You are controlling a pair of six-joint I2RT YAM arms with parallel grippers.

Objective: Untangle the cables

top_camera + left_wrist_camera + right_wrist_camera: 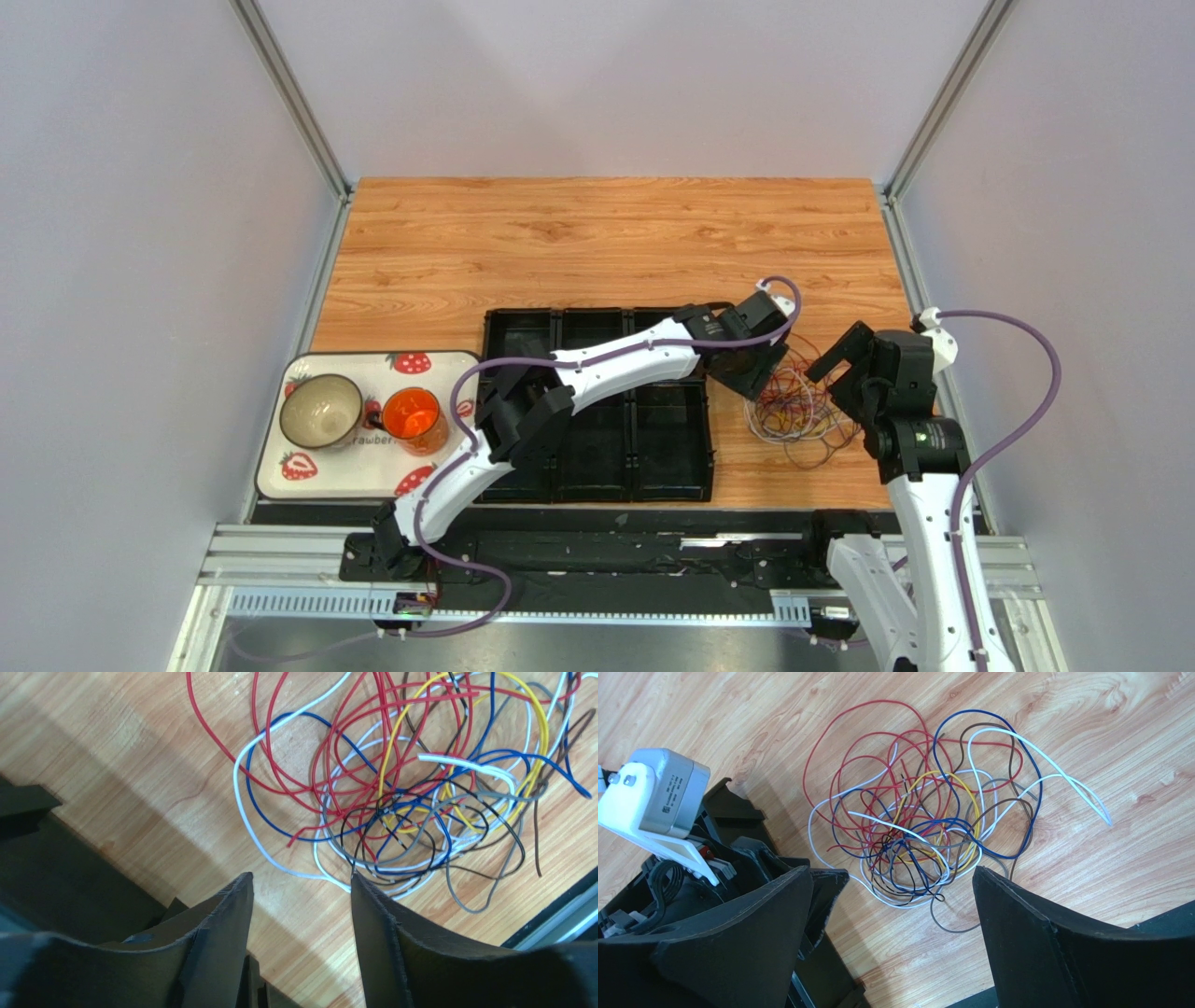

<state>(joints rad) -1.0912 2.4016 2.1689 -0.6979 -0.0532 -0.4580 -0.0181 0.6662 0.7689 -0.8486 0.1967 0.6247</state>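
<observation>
Cables [407,791] lie tangled before left gripper [300,878] and right gripper [894,875], jaws apart, empty.

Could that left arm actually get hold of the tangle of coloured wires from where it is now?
Probably yes. The left gripper hangs just beside the cables, jaws apart and empty. Only bare table lies between gripper and wires, so nothing seems to block the way.
</observation>
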